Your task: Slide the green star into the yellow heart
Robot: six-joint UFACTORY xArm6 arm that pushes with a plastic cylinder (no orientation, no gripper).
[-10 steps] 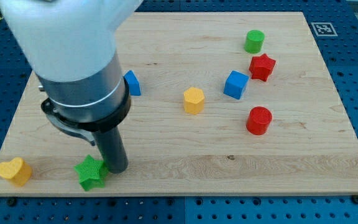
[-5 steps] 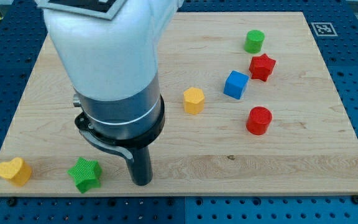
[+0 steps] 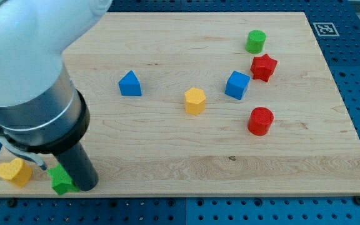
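The green star (image 3: 60,180) lies near the board's bottom-left corner, partly hidden by my rod. The yellow heart (image 3: 14,171) lies just to its left, at the board's left edge, a small gap between them. My tip (image 3: 86,185) rests on the board against the star's right side. The arm's big white and grey body covers the upper left of the view.
A blue triangular block (image 3: 129,83), a yellow hexagonal block (image 3: 194,100), a blue cube (image 3: 237,85), a red star (image 3: 263,67), a green cylinder (image 3: 255,41) and a red cylinder (image 3: 260,120) lie on the wooden board (image 3: 186,162). The board's bottom edge is close below the star.
My tip swung out to the right of the green star, then came back left. The star has slid left and now sits close to the yellow heart.
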